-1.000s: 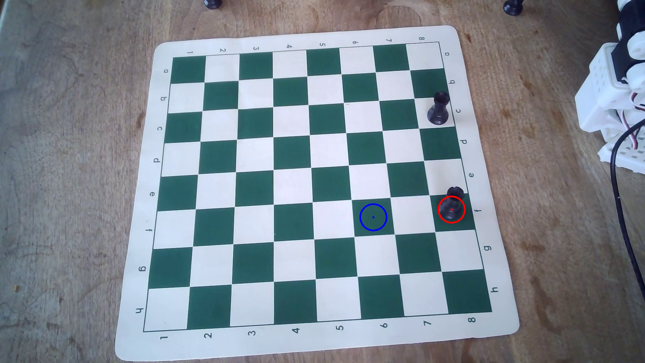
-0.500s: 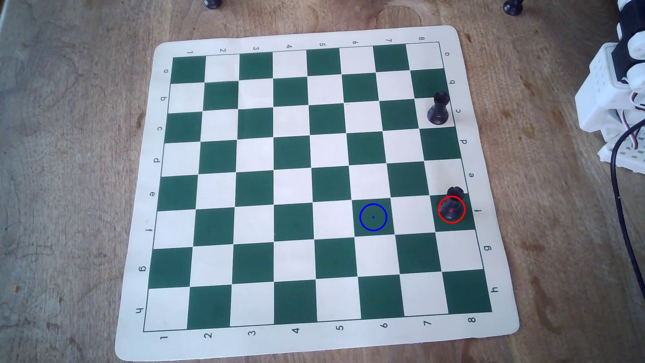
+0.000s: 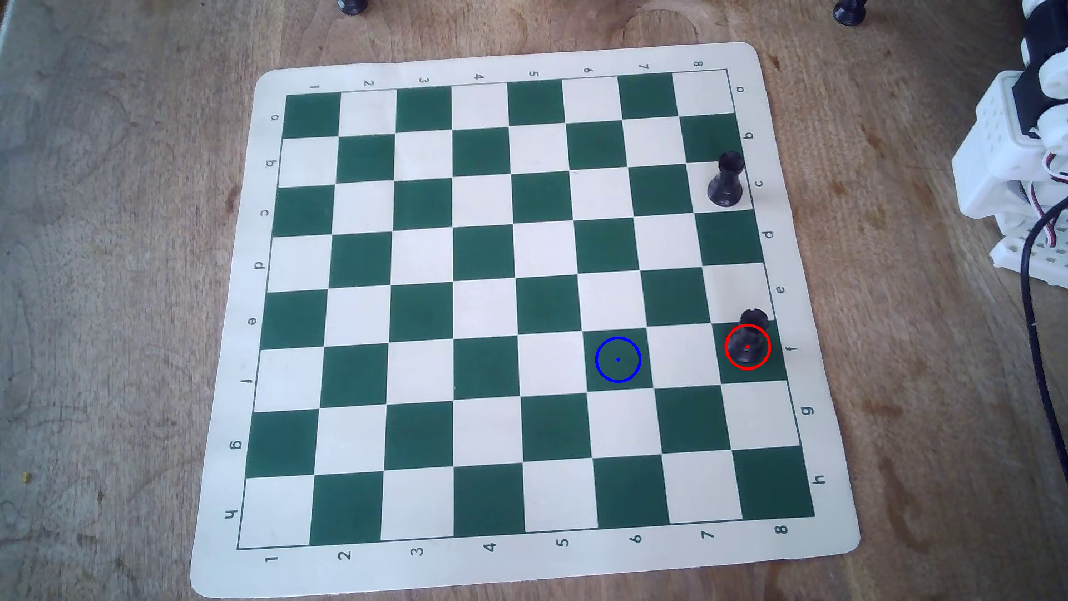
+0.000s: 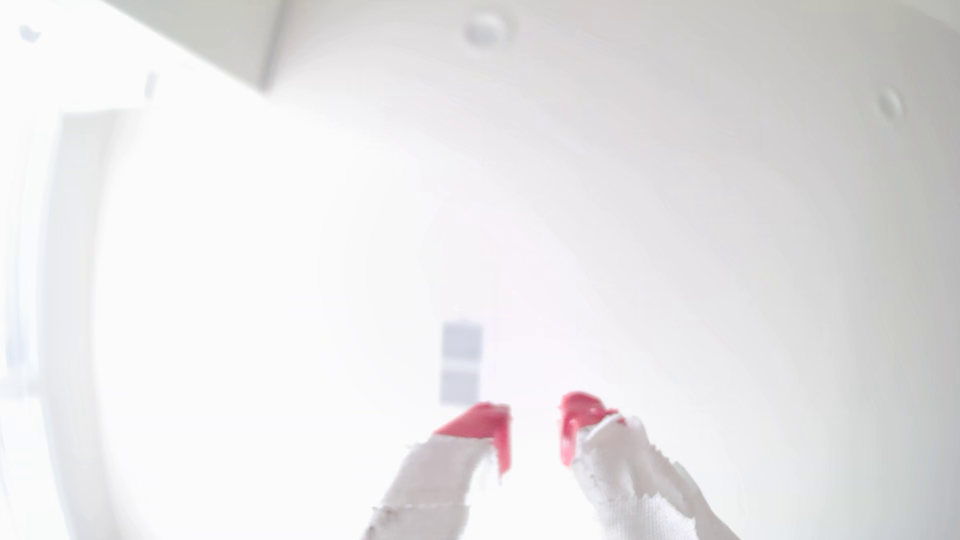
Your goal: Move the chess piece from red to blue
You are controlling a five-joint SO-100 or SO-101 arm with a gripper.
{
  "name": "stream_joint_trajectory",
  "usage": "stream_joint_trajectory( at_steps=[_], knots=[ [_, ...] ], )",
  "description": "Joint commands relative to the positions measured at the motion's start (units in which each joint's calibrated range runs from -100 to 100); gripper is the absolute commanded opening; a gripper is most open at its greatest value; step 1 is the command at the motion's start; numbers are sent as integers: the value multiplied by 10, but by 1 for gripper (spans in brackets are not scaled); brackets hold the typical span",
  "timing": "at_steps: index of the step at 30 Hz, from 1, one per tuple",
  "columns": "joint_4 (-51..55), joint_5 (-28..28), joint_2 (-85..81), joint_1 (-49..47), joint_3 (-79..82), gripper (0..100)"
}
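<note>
The chess piece [image 3: 749, 338] stands upright on red [image 3: 748, 347], lower right of the overhead view, blue [image 3: 618, 359] just left. End effector [image 4: 535, 423] sits nearly shut and empty (wrist view shows only bright blur), so which way the piece lies from it, I can't tell.

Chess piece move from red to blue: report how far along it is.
Nothing is done yet: the chess piece stands in the red circle, and the blue circle is bare. Nothing is in hand: in the wrist view the gripper is nearly shut and empty, its fingers aimed at a bright ceiling. Reach, grasp, carry and release all remain.
</note>
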Motion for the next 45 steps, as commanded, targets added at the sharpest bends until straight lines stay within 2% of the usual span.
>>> stream_joint_trajectory(
  at_steps=[1, 3, 6, 13, 15, 19, 21, 22, 25, 27, 28, 31, 32, 36, 37, 42, 45],
  knots=[
    [198, 4, -2, 11, 9, 11],
    [233, 61, -2, 13, 9, 13],
    [273, 66, -2, 19, 9, 21],
    [382, 107, -2, 14, 9, 23],
    [447, 110, -1, 19, 9, 20],
    [517, 77, 0, 56, 5, 28],
    [577, 67, 0, 63, -33, 29],
    [631, 63, 0, 69, -68, 29],
    [903, 33, 0, 80, -257, 29],
    [1025, 30, 11, 76, -337, 30],
    [1149, 27, 35, 76, -415, 30],
    [1269, 18, 73, 83, -499, 30],
    [1347, 9, 108, 86, -557, 30],
    [1528, -10, 196, 69, -704, 30],
    [1624, -15, 243, 54, -777, 29],
    [1782, -35, 295, -4, -816, 29],
    [1820, -54, 308, -28, -810, 28]
  ],
)
